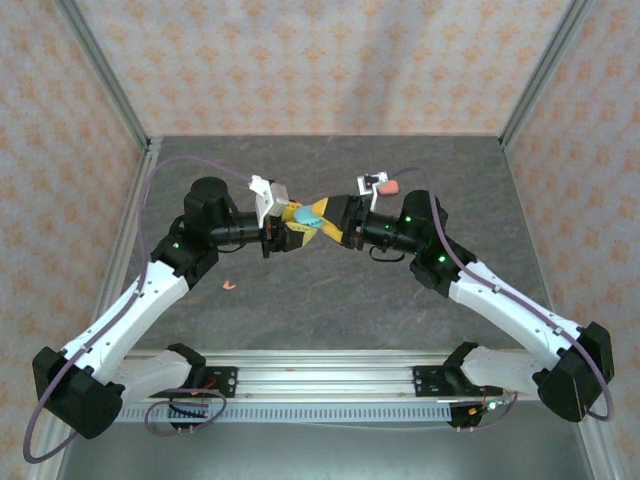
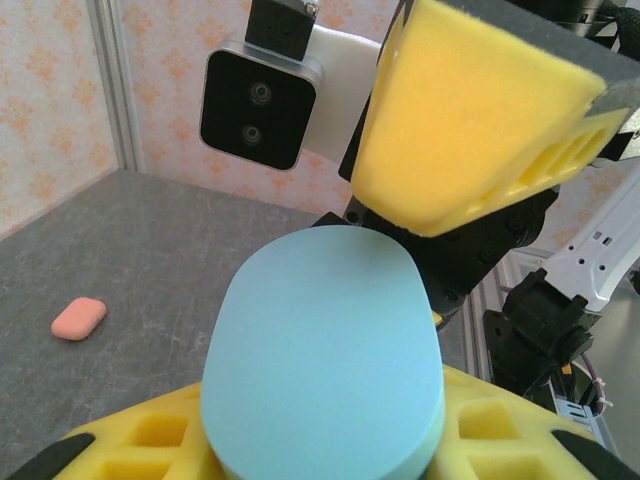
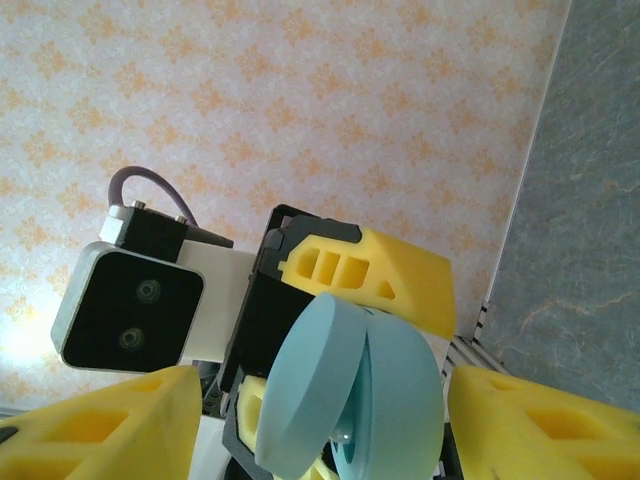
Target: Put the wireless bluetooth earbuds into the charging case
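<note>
Teal plastic, lid ajar: the case [image 3: 345,390] sits clamped in the left claw [image 1: 296,226], its inside hard to make out and its lower end cut off by the frame. The right claw [image 1: 326,224] stands open on either side of it. One coral earbud [image 1: 229,286], a mere speck, lies on the tabletop [image 1: 330,300] near the left arm [image 1: 140,300].

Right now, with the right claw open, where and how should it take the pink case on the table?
Take the pink case across its narrow width, closing on its two long sides, coming straight down. It lies flat on the table, low and rounded, with bare surface around it; a sideways approach would probably just push it.
</note>
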`<state>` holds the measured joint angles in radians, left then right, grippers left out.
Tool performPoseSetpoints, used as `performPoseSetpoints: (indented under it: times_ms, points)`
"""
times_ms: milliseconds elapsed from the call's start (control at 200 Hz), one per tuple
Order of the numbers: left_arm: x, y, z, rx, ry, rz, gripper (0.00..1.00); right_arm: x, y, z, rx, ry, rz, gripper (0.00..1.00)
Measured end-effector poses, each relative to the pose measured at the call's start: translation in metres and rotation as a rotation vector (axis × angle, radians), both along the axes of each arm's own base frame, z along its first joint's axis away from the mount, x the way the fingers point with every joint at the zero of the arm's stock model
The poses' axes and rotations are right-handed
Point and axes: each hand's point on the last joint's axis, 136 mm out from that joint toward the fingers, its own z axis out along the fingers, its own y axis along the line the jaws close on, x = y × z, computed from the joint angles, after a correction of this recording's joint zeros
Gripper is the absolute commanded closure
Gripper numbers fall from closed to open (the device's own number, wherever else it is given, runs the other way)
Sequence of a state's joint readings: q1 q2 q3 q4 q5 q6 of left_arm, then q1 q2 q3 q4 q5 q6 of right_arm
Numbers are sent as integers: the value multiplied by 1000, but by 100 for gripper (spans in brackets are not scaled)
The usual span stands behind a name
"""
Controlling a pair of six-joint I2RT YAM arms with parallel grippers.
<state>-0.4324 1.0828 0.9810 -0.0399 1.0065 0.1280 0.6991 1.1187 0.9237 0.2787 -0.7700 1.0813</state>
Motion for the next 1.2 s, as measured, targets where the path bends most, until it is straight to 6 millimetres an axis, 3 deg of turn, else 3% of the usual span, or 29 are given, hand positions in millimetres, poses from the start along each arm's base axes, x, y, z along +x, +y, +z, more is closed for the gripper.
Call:
performPoseSetpoints:
  times_ms: [340,675,876,1201]
  points:
    - [0,0,0,-2,6,1,61,4,-2,0,-1,1,-25,37]
    - [0,1,-3,4,21,3,59,8,2,-8,-10,37,-22,65]
    - [2,1,-4,4,41,17,51,9,2,-7,-1,45,-21,73]
    - [5,4,-6,15,45,52,30,11,1,-9,-3,48,-32,79]
